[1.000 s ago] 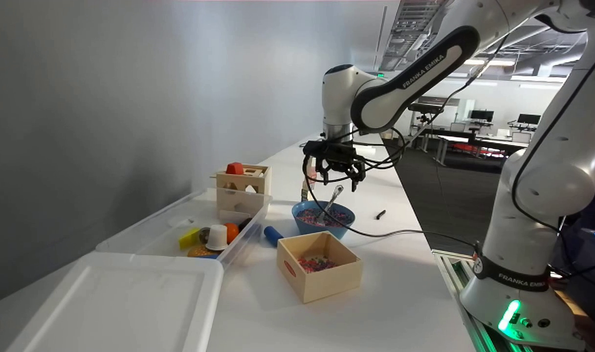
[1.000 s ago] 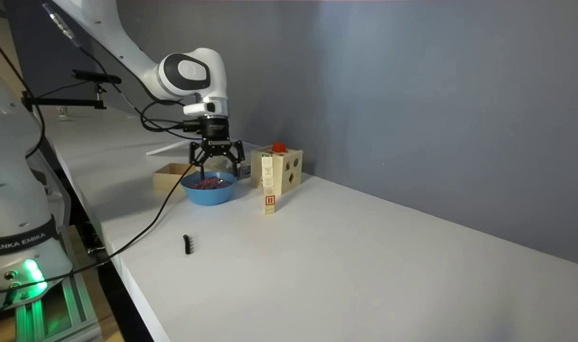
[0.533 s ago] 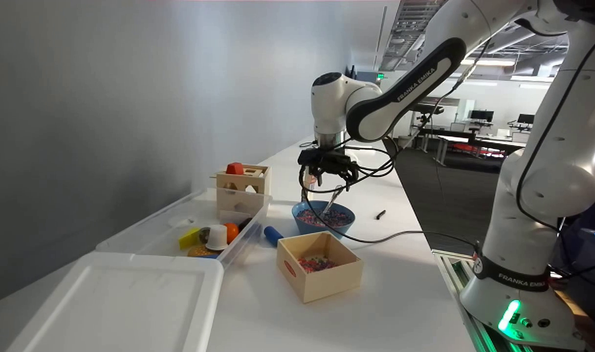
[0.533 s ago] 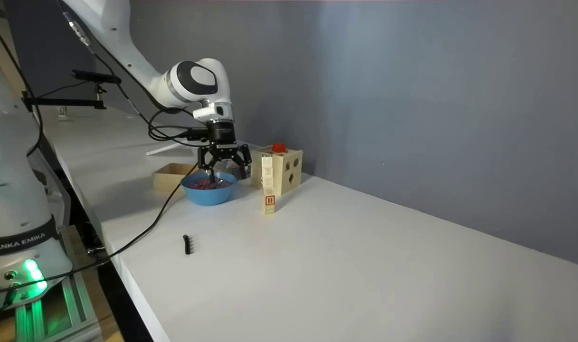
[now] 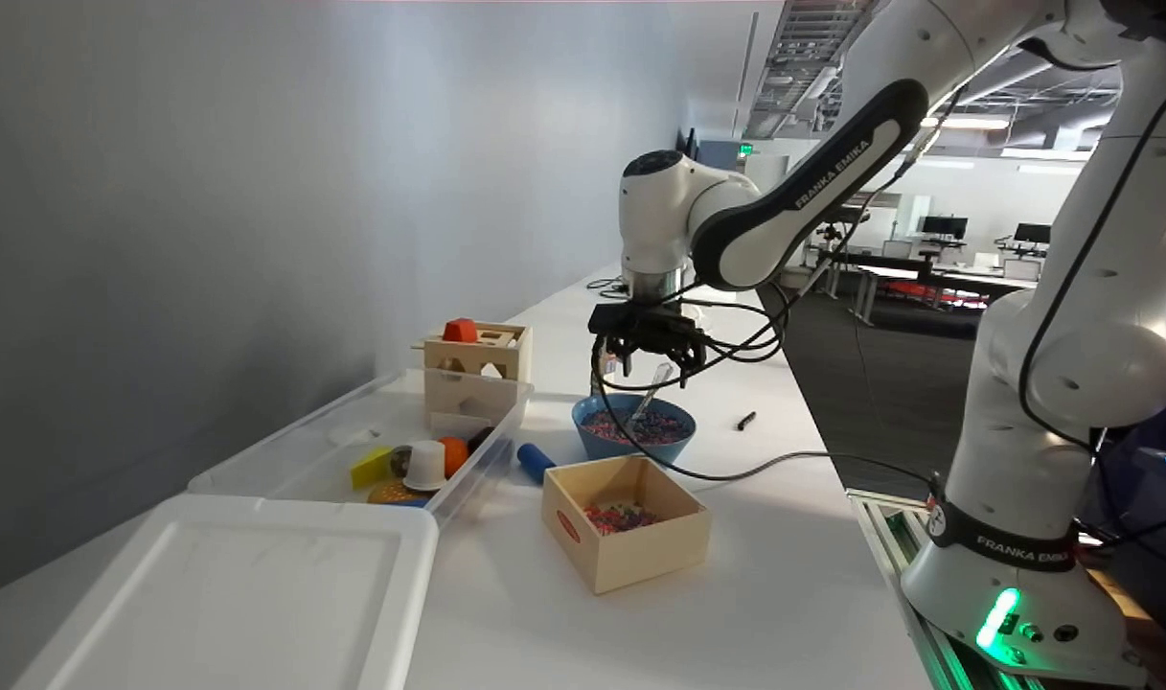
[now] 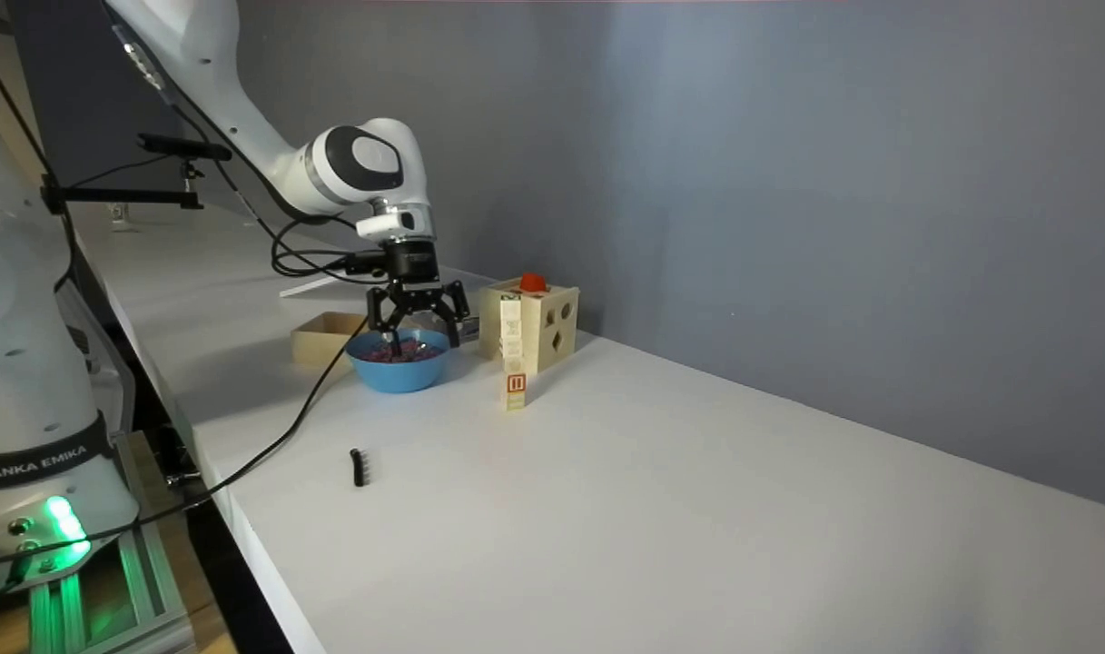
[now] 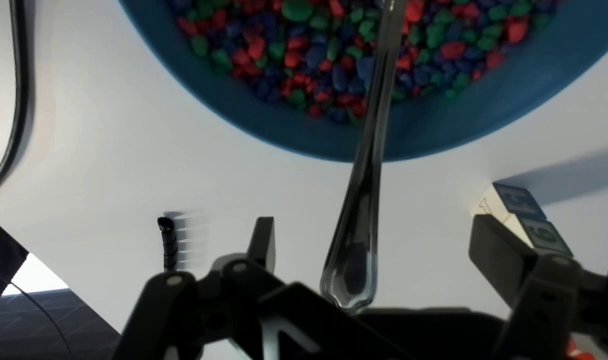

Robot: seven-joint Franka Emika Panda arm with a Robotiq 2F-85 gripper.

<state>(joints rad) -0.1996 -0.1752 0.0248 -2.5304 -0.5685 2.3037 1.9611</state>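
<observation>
The metal utensil [image 7: 359, 215] is shiny and slender, its handle flaring toward a broad end. It stands tilted in the blue bowl [image 7: 304, 136], that flared end higher than the bowl's rim; whether the handle touches the rim cannot be told, nor can the shape of the lower end inside the bowl. The bowl is round, deep and upright. Small red, green and blue stones [image 7: 294, 60] lie loose within it, below its rim.
</observation>
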